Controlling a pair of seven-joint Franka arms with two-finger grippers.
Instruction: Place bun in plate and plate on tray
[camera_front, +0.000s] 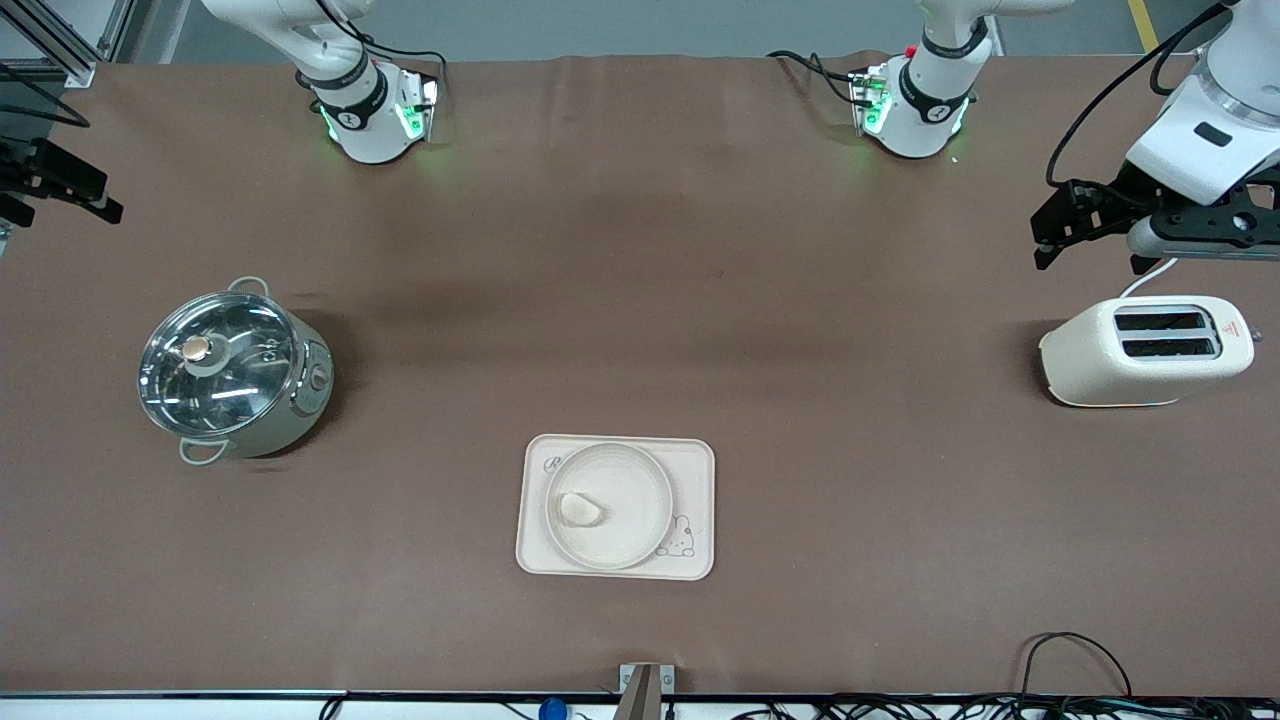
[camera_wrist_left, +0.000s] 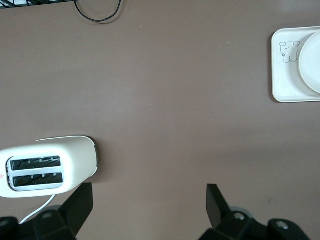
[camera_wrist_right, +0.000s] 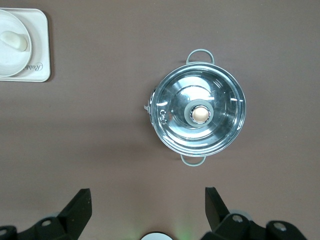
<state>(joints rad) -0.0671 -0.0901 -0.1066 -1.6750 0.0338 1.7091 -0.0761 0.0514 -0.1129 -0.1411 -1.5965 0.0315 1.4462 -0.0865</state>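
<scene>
My left fingers (camera_wrist_left: 80, 205) hang spread wide with nothing between them, pointing straight down over the bare brown surface (camera_front: 640, 300) at the left arm's end, just beside the toaster (camera_front: 1145, 350). My right fingers (camera_wrist_right: 77, 210) are spread just as wide and also empty, over the right arm's end of the surface near the steel pot (camera_front: 235, 375). Both arms are pulled out to the ends of the surface. Between them the middle lies open, a broad brown stretch from the bases down to the tray (camera_front: 695, 460), which sits close to the edge nearest the front camera. The plate (camera_front: 630, 500) rests on the tray within its rim, and the bun (camera_front: 580, 510) lies in the plate, at about eight o'clock on its face as the front camera sees it. The pot and the toaster each stand well apart from the tray. I count one bun, one plate, one tray, one pot under a glass lid with one knob, and one toaster with two slots.
</scene>
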